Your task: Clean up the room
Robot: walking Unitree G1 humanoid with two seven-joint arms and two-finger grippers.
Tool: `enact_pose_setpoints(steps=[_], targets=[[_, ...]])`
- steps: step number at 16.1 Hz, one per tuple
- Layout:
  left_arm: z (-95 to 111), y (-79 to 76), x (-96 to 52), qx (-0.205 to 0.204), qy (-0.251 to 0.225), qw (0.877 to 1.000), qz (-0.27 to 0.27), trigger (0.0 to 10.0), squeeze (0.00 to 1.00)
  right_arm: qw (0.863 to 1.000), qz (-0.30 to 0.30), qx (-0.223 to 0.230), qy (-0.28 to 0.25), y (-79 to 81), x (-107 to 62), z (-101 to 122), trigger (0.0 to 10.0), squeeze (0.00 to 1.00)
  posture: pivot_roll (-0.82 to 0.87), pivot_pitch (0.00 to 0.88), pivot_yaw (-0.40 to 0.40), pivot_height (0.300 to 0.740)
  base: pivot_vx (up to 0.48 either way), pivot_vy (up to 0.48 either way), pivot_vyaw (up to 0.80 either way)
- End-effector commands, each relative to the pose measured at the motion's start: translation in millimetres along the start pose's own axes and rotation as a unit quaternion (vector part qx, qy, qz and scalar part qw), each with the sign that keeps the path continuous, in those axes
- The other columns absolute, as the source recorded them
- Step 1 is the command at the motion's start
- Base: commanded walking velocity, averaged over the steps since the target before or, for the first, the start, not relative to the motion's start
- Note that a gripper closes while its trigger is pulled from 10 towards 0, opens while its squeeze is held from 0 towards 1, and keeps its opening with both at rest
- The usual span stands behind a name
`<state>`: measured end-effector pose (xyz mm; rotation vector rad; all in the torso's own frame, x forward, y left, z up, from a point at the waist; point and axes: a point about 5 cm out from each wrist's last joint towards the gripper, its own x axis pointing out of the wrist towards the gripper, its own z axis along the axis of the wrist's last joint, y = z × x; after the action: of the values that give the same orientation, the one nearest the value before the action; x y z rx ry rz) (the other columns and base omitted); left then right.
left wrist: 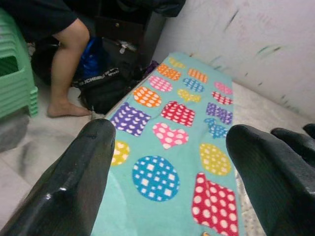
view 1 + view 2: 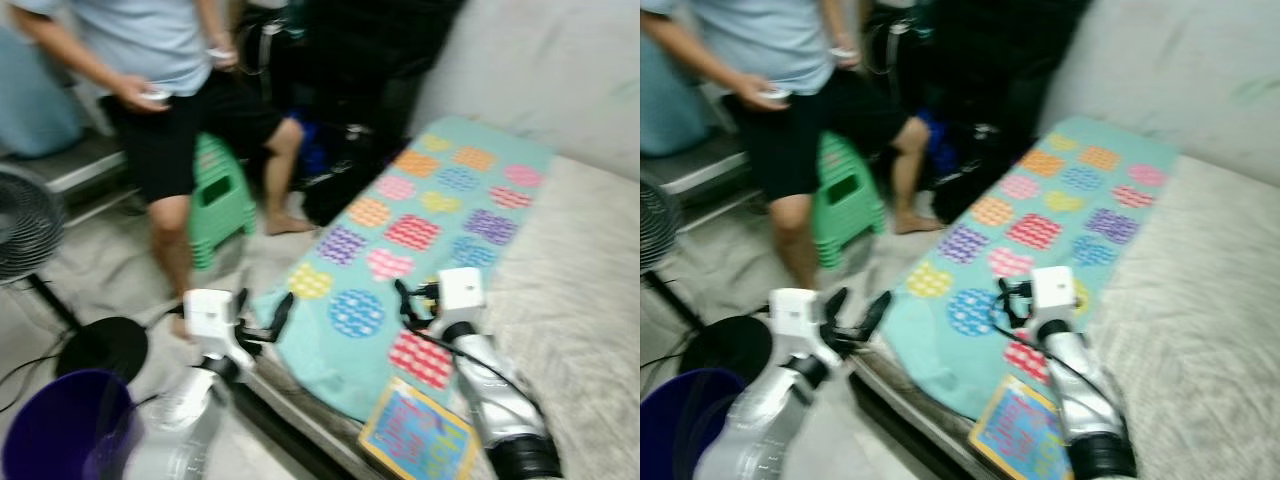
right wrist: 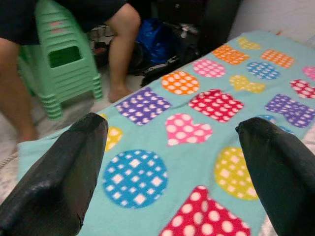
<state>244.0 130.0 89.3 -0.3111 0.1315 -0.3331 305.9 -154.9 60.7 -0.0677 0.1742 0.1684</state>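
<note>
A teal blanket [image 2: 352, 352] printed with dotted colourful shapes lies spread along the bed [image 2: 585, 300], its near corner hanging over the edge. A colourful book [image 2: 420, 437] rests on the bed's near edge, by my right forearm. My left gripper [image 2: 262, 318] is open and hovers high above the blanket's hanging corner, nothing between its fingers [image 1: 78, 182]. My right gripper [image 2: 412, 300] is open above the blanket near the red dotted patch, also holding nothing. In the right wrist view both fingers [image 3: 64, 177] frame the blanket's blue circle and pink heart.
A person [image 2: 160, 100] sits at the left, on a stack of green stools [image 2: 220, 195]. Black bags [image 2: 345, 170] sit at the bed's far end. A purple bin [image 2: 60, 425] and a standing fan [image 2: 25, 220] are at my lower left.
</note>
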Motion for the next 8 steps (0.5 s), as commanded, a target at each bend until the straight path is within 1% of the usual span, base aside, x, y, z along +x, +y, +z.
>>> enact_pose_setpoints(steps=[1, 3, 4, 8], targets=[[-0.5, -0.6, -0.5, 0.002, 0.001, 1.0, 0.001, 10.0, 0.0, 1.0, 0.0, -0.004, -0.007, -0.7, 1.2, 4.1, 10.0, 0.0, -0.08, 0.0, -0.013, 0.74, 0.0, 0.0, 0.0], [-0.6, -0.5, -0.4, 0.002, 0.002, 1.0, 0.0, 10.0, 0.0, 1.0, -0.003, -0.002, -0.007, -0.7, 1.1, 3.7, 10.0, 0.0, -0.08, 0.0, -0.011, 0.74, 0.0, 0.0, 0.0], [-0.9, -0.5, -0.3, 0.003, 0.003, 1.0, 0.001, 10.0, 0.0, 1.0, -0.004, -0.002, -0.006, -1.0, 1.0, 3.4, 10.0, 0.0, -0.08, 0.0, -0.011, 0.74, 0.0, 0.0, -0.6], [-1.0, -0.2, -0.1, 0.001, 0.003, 1.0, 0.0, 10.0, 0.0, 1.0, -0.006, -0.001, -0.006, -1.0, 0.9, 3.4, 10.0, 0.0, -0.08, 0.0, -0.01, 0.74, 0.0, 0.0, -0.8]])
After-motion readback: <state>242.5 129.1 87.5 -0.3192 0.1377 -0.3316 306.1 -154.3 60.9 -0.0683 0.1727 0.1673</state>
